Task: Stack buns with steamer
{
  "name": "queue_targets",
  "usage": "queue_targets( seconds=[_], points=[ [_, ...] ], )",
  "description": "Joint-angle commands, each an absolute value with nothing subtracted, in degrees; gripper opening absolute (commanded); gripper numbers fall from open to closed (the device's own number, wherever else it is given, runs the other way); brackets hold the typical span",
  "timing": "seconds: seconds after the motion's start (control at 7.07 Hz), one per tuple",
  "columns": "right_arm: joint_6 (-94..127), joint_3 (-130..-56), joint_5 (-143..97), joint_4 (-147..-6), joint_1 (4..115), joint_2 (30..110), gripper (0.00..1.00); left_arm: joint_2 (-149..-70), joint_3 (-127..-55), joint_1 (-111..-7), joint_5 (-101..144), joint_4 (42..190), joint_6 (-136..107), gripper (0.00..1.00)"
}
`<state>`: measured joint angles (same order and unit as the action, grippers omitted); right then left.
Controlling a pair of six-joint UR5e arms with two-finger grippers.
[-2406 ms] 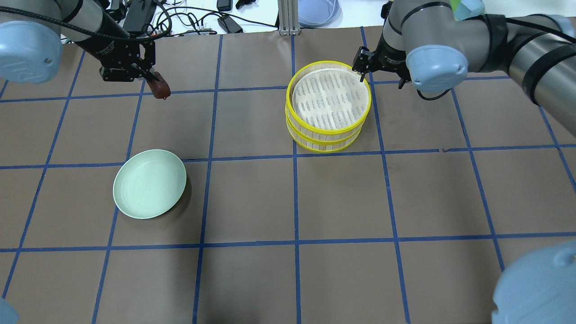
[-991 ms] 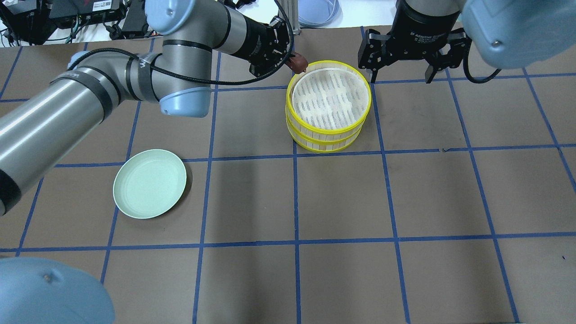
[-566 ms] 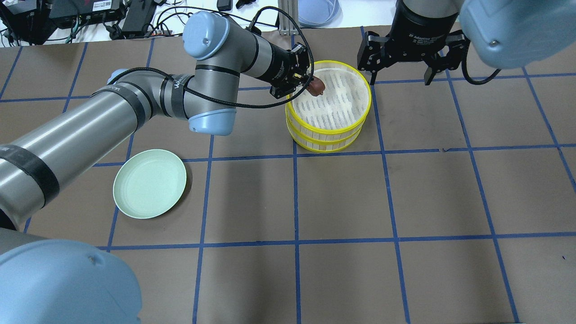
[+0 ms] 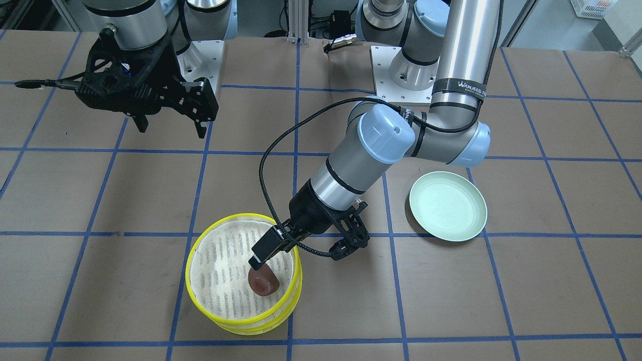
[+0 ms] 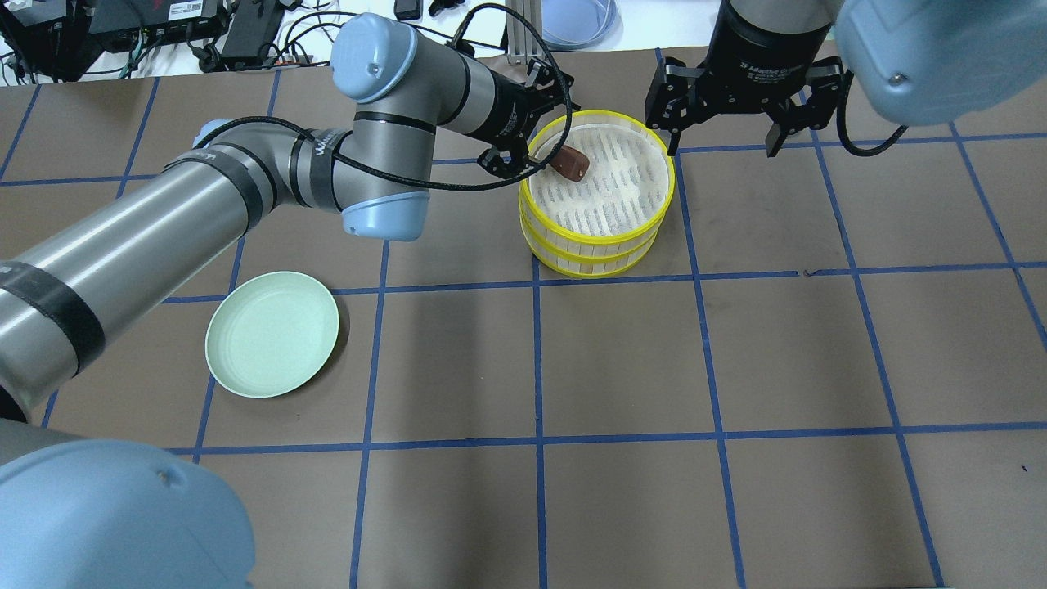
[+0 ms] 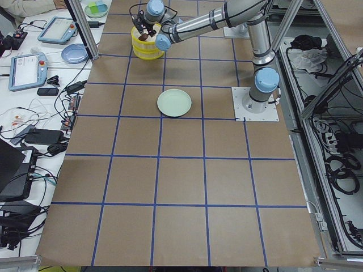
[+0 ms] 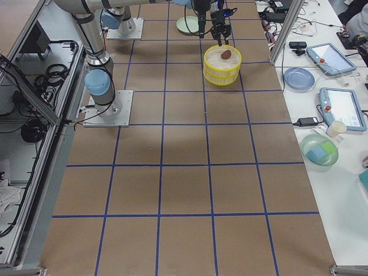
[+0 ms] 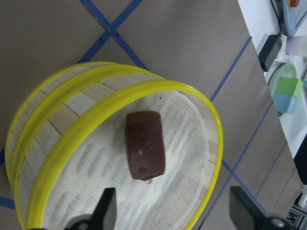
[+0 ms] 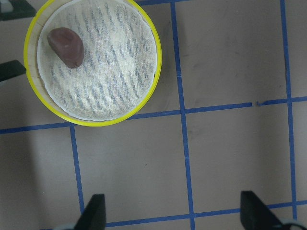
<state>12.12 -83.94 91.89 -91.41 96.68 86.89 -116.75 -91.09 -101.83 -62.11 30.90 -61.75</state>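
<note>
The two steamer trays (image 5: 601, 239) stand stacked at the far middle of the table, at the near left of the middle in the front view (image 4: 191, 281). The dark reddish-brown bun (image 5: 570, 164) lies on the top tray's white liner (image 8: 145, 151) (image 9: 67, 46) (image 4: 263, 283). My left gripper (image 5: 536, 139) (image 4: 298, 256) is open and empty, tilted just above the tray's rim (image 8: 211, 115) beside the bun. My right gripper (image 5: 720, 146) (image 4: 170, 128) is open and empty, hovering behind and to the right of the steamer. The cream-white bun shows in no view.
An empty pale green plate (image 5: 271, 334) (image 4: 448, 205) sits on the left half of the table. Cables and devices (image 5: 245, 33) lie beyond the table's far edge. My left arm (image 5: 245, 188) stretches across the far left of the table.
My left gripper carried the brown bun from the far left over the steamer, then opened; the bun now lies on the top liner. The right gripper rose and stays behind the steamer.
</note>
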Motion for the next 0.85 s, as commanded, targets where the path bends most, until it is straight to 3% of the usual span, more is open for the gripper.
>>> queue_targets(
  seconds=[0.0, 0.28, 0.71],
  points=[
    [12.1, -83.9, 91.8, -91.4, 96.7, 87.2, 0.99, -113.1, -87.9, -95.8, -62.2, 41.5, -50.8, 0.97],
    [11.5, -83.9, 90.2, -91.3, 96.7, 86.7, 1.00, -108.0, -87.4, -90.0, -68.7, 56.8, -31.8, 0.98],
    [2.4, -83.6, 91.2, -90.3, 95.7, 86.2, 1.00, -100.5, -87.4, -89.3, -94.7, 79.8, -11.7, 1.00]
  ],
)
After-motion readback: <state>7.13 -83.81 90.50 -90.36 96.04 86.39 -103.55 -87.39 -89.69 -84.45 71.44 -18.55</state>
